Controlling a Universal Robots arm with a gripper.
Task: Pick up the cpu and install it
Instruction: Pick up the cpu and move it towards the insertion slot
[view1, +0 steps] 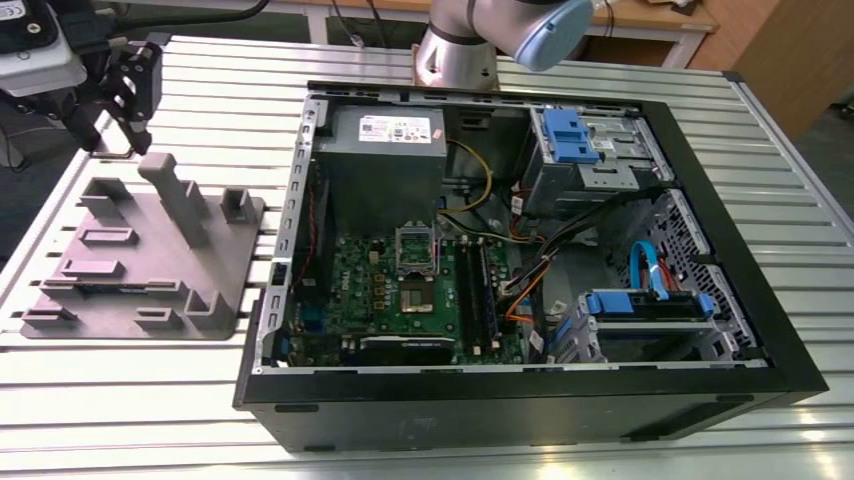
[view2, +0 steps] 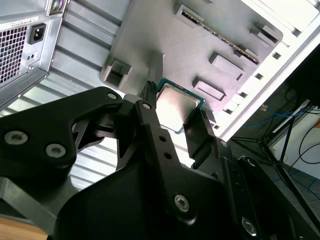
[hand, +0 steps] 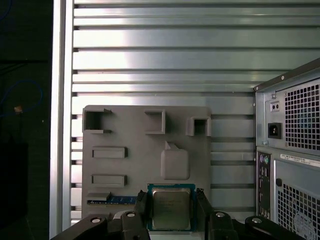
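cpu (hand: 171, 209) held in jaws | grey fixture (hand: 135, 167) on slatted metal table (hand: 150, 50)

My fingers (view2: 152, 125) hid the side of the cpu (view2: 175, 105) nearest my wrist in the second wrist view, and in the first wrist view the picture edge chopped off most of my gripper (hand: 171, 196).

You work on a table (view1: 134, 400) of ribbed aluminium slats, and light glares off them in pale bands. Beyond its far edge in the exterior view you see a wooden bench (view1: 654, 15) and a wood-coloured panel (view1: 781, 60). In the first wrist view, the space off the table's edge is dark. In the second wrist view, cables (view2: 265, 120) trail there.
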